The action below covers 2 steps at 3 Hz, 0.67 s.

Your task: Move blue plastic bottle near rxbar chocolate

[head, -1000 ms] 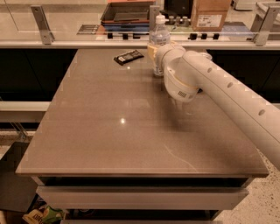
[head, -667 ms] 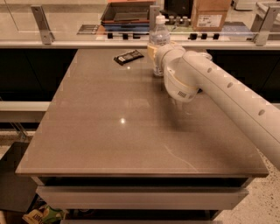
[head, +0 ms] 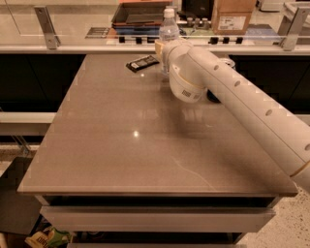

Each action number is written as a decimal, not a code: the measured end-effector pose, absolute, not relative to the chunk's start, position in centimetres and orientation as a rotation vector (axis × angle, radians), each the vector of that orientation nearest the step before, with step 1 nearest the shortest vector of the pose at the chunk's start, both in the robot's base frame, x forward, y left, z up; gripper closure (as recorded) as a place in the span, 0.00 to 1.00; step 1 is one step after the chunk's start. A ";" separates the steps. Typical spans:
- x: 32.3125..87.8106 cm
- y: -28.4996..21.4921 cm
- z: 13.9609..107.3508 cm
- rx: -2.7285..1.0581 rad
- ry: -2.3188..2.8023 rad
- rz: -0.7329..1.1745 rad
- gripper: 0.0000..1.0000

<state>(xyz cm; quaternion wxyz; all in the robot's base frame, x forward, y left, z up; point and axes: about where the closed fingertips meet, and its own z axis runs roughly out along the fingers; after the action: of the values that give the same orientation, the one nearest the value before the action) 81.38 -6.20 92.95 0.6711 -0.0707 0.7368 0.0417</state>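
The blue plastic bottle (head: 168, 28), clear with a white cap, stands upright at the far edge of the table. Its lower part is hidden behind my arm. The rxbar chocolate (head: 143, 63), a flat black bar, lies on the table just left of the bottle, a short gap away. My gripper (head: 162, 50) is at the bottle's middle, at the end of the white arm (head: 232, 97) that reaches in from the right. The wrist hides most of the gripper.
The grey table (head: 121, 145) has its front edge near me. A dark object (head: 213, 95) is mostly hidden behind the arm. Beyond the far edge runs a counter with a railing (head: 48, 29), a dark tray (head: 140, 14) and a cardboard box (head: 232, 17).
The arm and the bottle have shifted a little to the left and farther back, closer to the black bar. The bar has not moved.
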 end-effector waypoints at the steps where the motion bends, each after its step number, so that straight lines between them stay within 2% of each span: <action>1: 82.0 -5.1 93.7 -0.130 1.669 0.087 1.00; 2: 82.5 -5.2 93.5 -0.101 1.692 0.053 1.00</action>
<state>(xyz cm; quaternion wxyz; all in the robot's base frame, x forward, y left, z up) 82.54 -5.18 93.54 0.6616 -0.0446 0.7482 0.0233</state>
